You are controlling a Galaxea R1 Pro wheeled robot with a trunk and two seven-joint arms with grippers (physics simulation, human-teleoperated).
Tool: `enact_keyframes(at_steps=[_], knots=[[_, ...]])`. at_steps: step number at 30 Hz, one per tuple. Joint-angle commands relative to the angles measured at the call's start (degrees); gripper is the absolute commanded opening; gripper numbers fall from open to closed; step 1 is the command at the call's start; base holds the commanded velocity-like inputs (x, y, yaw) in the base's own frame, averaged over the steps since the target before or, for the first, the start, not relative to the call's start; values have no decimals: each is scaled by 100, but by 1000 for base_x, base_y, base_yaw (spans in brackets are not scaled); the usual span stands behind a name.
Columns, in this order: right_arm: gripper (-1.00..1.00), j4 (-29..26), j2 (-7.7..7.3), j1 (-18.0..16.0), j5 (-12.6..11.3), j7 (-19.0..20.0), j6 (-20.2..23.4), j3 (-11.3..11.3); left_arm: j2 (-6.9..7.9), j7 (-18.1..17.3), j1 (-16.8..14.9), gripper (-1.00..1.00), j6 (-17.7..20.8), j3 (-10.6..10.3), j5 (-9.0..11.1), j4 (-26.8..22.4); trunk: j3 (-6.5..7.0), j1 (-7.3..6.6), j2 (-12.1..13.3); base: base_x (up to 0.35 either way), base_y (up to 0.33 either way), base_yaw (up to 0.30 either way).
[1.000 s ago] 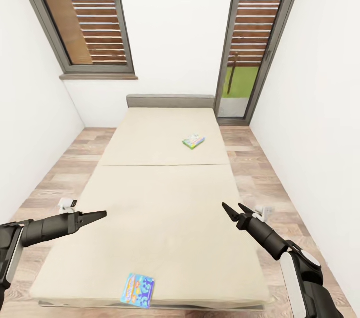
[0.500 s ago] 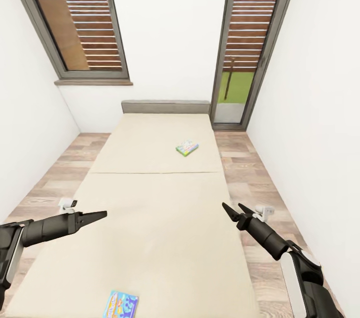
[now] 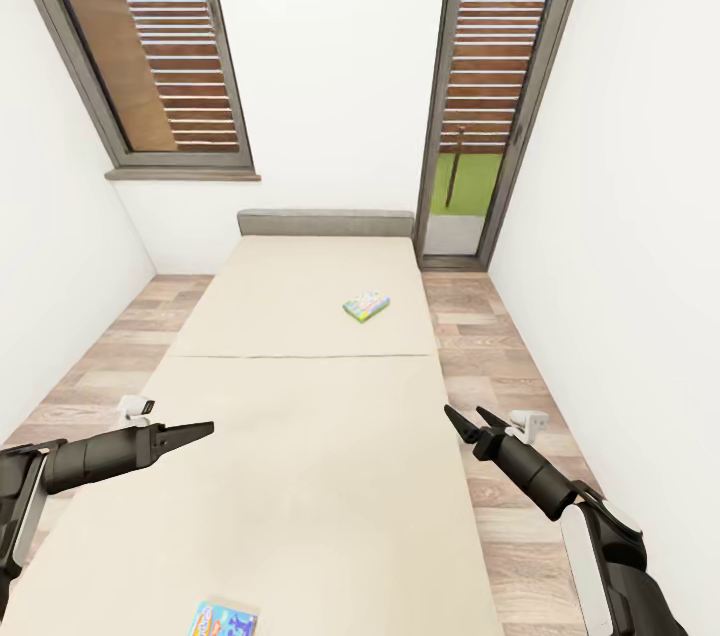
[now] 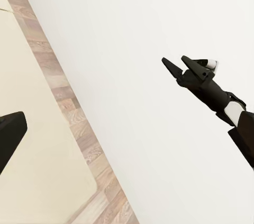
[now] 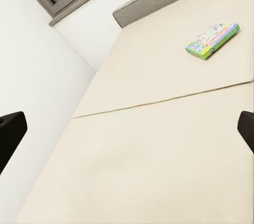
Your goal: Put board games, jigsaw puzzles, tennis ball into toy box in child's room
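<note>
The bed (image 3: 300,456) with its beige cover stretches ahead of me in the child's room. One board game (image 3: 366,305), pale with a green edge, lies flat on the far half, right of centre; the right wrist view shows it too (image 5: 212,39). A second board game (image 3: 222,619), blue, lies at the near end, cut by the picture's lower edge. My left gripper (image 3: 205,430) hovers over the bed's left side, open and empty. My right gripper (image 3: 463,411) hangs over the bed's right edge, open and empty, and appears in the left wrist view (image 4: 174,59).
White walls close in on both sides, with a strip of wood-plank floor (image 3: 480,336) along each side of the bed. A grey headboard (image 3: 325,222) stands at the far end below a tall window (image 3: 150,46) and a glazed door (image 3: 490,86).
The whole picture has shifted as the camera moved closer to the bed and slightly right. Both arms hold the same pose and both board games lie where they were.
</note>
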Motion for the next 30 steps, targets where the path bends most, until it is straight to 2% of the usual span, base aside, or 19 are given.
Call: enact_keyframes(at_steps=[1, 13, 30], knots=[[100, -1, 6, -6, -43, 19, 49, -12, 2, -23, -4, 100, 61, 1, -5, -2, -1, 4, -11, 6, -201, 0], [100, 0, -26, -6, -36, 3, 18, 171, 2, -20, -4, 100, 61, 1, -10, -2, 113, 4, -11, 1, -74, 0], [100, -1, -38, -6, -35, 1, 14, 189, 2, -20, -4, 100, 61, 1, -5, -2, 276, 4, -11, -28, -1, 1]])
